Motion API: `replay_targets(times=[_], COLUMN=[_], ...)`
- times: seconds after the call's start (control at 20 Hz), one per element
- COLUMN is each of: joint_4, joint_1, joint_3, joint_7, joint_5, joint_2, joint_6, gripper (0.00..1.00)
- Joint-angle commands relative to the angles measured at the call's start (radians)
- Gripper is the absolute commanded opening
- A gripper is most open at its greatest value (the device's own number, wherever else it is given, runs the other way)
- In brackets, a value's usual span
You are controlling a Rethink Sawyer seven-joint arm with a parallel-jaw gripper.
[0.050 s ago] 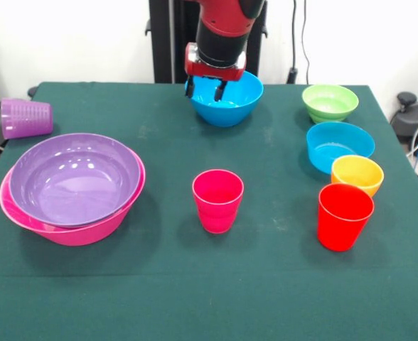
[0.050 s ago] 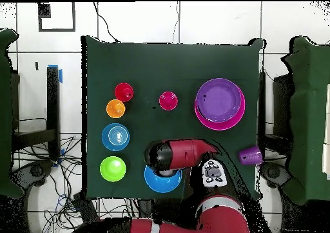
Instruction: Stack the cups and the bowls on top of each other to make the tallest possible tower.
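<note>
While only purple bowl (image 1: 74, 177) nested in pink bowl (image 1: 67, 224) at table's side, and gripper (image 1: 216, 87) lowered, fingers parted, astride near rim of blue bowl (image 1: 227, 99), barely begun: remaining bowls and four cups (image 1: 217, 199) scattered, unstacked.

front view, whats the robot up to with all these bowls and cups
The gripper is down astride the rim of the blue bowl at the table's far edge, apparently to pick it up. So far the purple bowl sits nested in the pink bowl. The magenta cup and red cup stand upright; the purple cup lies on its side.
</note>
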Motion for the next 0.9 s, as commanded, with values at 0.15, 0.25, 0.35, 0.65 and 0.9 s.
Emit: replay_targets(times=[0.15, 0.25, 0.35, 0.65, 0.9], joint_4=[-0.05, -0.053, -0.054, -0.066, -0.064], joint_1=[-0.02, -0.022, -0.02, -0.014, -0.013], joint_3=[0.111, 0.112, 0.111, 0.107, 0.098], joint_7=[-0.109, -0.095, -0.078, -0.061, -0.041], joint_5=[-0.08, -0.081, -0.082, -0.088, -0.093], joint_2=[0.045, 0.06, 0.073, 0.102, 0.119], joint_6=[0.059, 0.051, 0.039, 0.016, -0.016], gripper=[1.0, 1.0, 1.0, 1.0, 1.0])
